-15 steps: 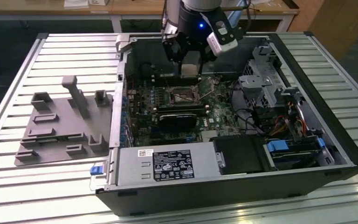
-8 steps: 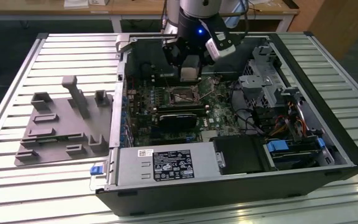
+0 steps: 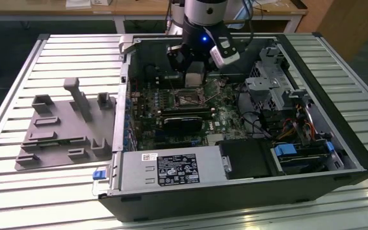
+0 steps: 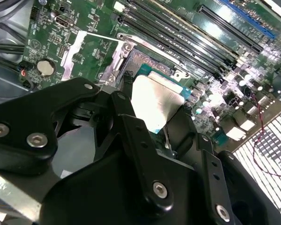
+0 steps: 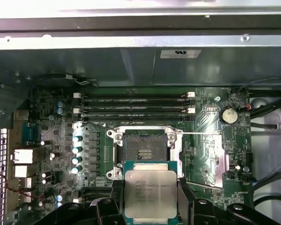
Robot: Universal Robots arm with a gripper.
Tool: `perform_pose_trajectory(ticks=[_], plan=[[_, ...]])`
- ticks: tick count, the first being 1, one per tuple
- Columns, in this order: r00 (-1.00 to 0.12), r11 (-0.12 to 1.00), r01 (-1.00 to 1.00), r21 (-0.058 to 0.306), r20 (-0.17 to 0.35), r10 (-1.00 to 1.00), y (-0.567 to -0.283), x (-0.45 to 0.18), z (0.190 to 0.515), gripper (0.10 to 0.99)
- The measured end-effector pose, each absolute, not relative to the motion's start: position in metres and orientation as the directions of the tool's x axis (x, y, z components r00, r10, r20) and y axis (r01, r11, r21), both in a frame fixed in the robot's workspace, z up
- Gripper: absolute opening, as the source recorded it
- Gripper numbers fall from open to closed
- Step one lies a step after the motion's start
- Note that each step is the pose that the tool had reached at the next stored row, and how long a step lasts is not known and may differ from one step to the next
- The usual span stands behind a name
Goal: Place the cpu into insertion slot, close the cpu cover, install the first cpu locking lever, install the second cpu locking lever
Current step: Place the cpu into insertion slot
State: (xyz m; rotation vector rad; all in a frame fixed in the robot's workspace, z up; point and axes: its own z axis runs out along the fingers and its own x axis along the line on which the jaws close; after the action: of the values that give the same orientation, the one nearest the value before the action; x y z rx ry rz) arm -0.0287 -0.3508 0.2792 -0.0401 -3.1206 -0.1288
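My gripper (image 5: 151,199) is shut on the cpu (image 5: 151,193), a small square chip with a silvery top, its black fingers (image 5: 185,199) pinching two opposite edges. The chip hangs just beside the insertion slot (image 5: 144,149), a bare dark square socket with a silver rim on the green motherboard (image 5: 203,117). In the second wrist view the cpu (image 4: 155,99) hovers tilted over the slot (image 4: 141,62). The cpu cover (image 4: 74,49) lies swung open next to the socket, board showing through its window. In the exterior view the gripper (image 3: 195,76) hangs inside the case above the slot (image 3: 187,99).
Long memory slots (image 5: 136,105) run just beyond the socket. A black card (image 3: 184,120), a power supply (image 3: 171,170) and a drive cage (image 3: 280,86) crowd the open case. A grey fixture plate (image 3: 63,129) sits on the slatted table at the exterior view's left.
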Motion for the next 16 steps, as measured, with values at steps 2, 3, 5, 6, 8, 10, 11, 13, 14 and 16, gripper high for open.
perform_pose_trajectory(ticks=[2, 3, 5, 6, 8, 10, 11, 13, 14, 16], plan=[[-1.0, 0.996, 0.026, 0.081, 0.019, 0.025, -0.3505, -0.0288, 0.2756, 0.537], [-1.0, 0.996, 0.026, 0.08, 0.019, 0.025, -0.3504, -0.0289, 0.2742, 0.537], [-0.999, 0.996, 0.042, 0.079, 0.019, 0.041, -0.3504, -0.0289, 0.273, 0.537], [-0.998, 0.995, 0.06, 0.079, 0.019, 0.059, -0.3505, -0.0289, 0.2726, 0.537], [-0.995, 0.992, 0.097, 0.079, 0.019, 0.095, -0.3505, -0.0289, 0.2718, 0.537], [-0.991, 0.988, 0.133, 0.079, 0.019, 0.132, -0.3505, -0.0289, 0.271, 0.537], [-0.988, 0.985, 0.152, 0.079, 0.019, 0.151, -0.3504, -0.0289, 0.2706, 0.537], [-0.982, 0.979, 0.187, 0.079, 0.019, 0.186, -0.3504, -0.0289, 0.2698, 0.537], [-0.979, 0.976, 0.204, 0.079, 0.019, 0.204, -0.3504, -0.0289, 0.2694, 0.537], [-0.971, 0.968, 0.24, 0.079, 0.019, 0.239, -0.3504, -0.0289, 0.2687, 0.537]])
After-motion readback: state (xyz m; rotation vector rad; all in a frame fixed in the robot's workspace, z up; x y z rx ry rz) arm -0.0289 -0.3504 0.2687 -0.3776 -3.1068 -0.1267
